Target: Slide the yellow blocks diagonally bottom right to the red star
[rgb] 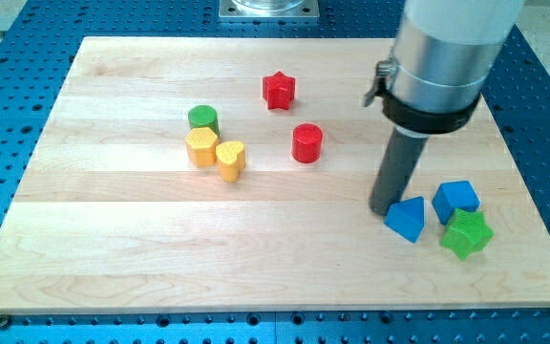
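Green star (467, 235) nearest; my tip (382, 209) beside blue triangular block (407, 219); no gripper, no legible writing.

yellow hexagon block (200, 147) touches yellow heart block (230, 159) left of centre; red star (279, 90) lies up-right, apart

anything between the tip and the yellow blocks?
In the camera view, the red cylinder stands just above the straight line from my tip to the yellow heart block and yellow hexagon block; otherwise bare board.
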